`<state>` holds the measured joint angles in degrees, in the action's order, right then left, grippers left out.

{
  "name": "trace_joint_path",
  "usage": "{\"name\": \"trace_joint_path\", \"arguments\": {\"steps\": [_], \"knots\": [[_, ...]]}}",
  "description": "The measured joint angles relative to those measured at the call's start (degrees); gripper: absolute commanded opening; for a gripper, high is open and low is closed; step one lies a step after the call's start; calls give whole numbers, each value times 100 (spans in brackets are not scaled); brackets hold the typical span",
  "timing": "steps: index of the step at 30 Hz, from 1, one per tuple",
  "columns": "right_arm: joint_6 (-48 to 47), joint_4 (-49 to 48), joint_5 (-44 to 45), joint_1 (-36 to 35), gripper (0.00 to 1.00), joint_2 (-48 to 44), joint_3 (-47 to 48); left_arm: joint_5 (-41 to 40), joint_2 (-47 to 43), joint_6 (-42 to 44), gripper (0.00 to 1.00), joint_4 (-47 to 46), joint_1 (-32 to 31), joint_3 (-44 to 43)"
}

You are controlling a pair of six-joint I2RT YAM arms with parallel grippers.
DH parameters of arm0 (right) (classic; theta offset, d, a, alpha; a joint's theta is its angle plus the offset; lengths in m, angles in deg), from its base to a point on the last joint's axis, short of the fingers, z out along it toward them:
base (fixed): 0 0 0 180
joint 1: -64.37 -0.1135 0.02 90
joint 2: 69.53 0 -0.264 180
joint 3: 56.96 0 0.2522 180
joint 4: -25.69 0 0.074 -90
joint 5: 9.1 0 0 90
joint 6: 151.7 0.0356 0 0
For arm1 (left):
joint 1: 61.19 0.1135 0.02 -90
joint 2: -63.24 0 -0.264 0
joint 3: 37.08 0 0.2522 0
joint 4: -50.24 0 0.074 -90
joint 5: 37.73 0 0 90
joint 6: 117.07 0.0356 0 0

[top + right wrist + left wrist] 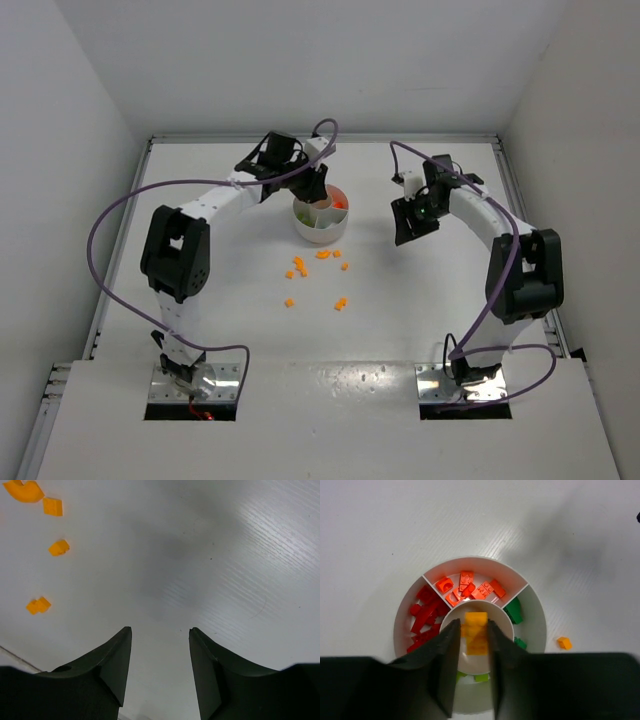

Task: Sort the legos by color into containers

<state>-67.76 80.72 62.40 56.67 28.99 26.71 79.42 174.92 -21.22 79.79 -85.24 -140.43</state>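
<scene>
Left gripper over dish, jaws narrow, straddling orange legos in central cup; gripped or released, cannot tell. Right gripper half-spread, empty, above table. Loose orange legos lie on dish's near side, toward arm bases, between both arms; neither clearly nearer.

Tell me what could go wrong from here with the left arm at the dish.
1. The left gripper closely flanks the orange bricks in the central cup; one could cling to a finger and fall into the red wedge.
2. Its fingers hang close to the cup rim, so a sideways move might shove the dish.
</scene>
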Motion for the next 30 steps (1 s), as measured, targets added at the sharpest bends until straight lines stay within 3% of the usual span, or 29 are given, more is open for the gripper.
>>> {"name": "trace_joint_path", "arguments": {"steps": [3, 7, 17, 30], "knots": [[-26, 0, 0, -31, 52, 0, 0, -4, -31, 22, 52, -9, 4, 0], [-149, 4, -24, -85, 52, 0, 0, -13, -42, 15, 55, -11, 4, 0], [-752, 216, -42, -721, 52, -61, 0, 48, -83, -66, 56, -63, 31, -227], [-876, 258, 72, -861, 52, -63, 0, 33, -155, -127, 55, -125, 50, -262]]}}
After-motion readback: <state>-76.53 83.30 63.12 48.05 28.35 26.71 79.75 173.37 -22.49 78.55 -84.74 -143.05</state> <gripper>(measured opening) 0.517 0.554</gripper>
